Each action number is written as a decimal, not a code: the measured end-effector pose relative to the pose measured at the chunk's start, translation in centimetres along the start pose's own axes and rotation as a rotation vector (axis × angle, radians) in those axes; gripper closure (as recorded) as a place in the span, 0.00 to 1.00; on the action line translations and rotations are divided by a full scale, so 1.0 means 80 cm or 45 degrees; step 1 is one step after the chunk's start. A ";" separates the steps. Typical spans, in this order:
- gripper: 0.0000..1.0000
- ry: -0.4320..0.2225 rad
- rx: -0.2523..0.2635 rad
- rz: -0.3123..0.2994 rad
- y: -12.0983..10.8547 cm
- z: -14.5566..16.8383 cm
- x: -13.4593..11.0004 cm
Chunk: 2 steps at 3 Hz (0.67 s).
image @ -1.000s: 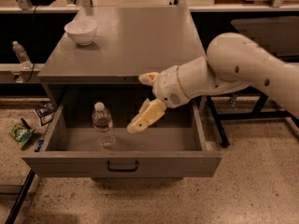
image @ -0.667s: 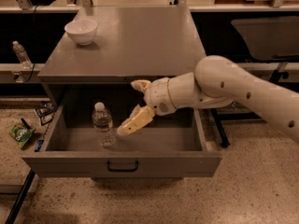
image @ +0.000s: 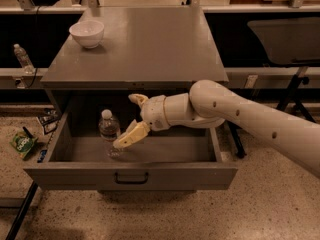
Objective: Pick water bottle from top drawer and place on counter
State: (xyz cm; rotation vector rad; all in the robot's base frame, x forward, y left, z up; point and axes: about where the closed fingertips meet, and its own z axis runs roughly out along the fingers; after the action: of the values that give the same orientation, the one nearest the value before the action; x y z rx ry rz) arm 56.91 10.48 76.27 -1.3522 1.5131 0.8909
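White bowl (image: 87,33), small clear bottle (image: 22,58) at far left, green packet (image: 22,145) on speckled floor (image: 270,209)

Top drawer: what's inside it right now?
The top drawer holds one upright water bottle at left, the open claw just beside it. The arm covers the floor at right.

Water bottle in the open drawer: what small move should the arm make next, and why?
Probably ease the gripper a little closer so its open fingers straddle the water bottle, which stands upright in the top drawer just beside them, not yet gripped.
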 end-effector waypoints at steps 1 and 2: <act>0.00 -0.030 -0.036 -0.028 -0.009 0.031 0.014; 0.23 -0.074 -0.075 -0.031 -0.017 0.064 0.027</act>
State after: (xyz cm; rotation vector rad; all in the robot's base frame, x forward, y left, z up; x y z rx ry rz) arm 58.99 14.30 72.51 -1.3720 1.4332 0.9580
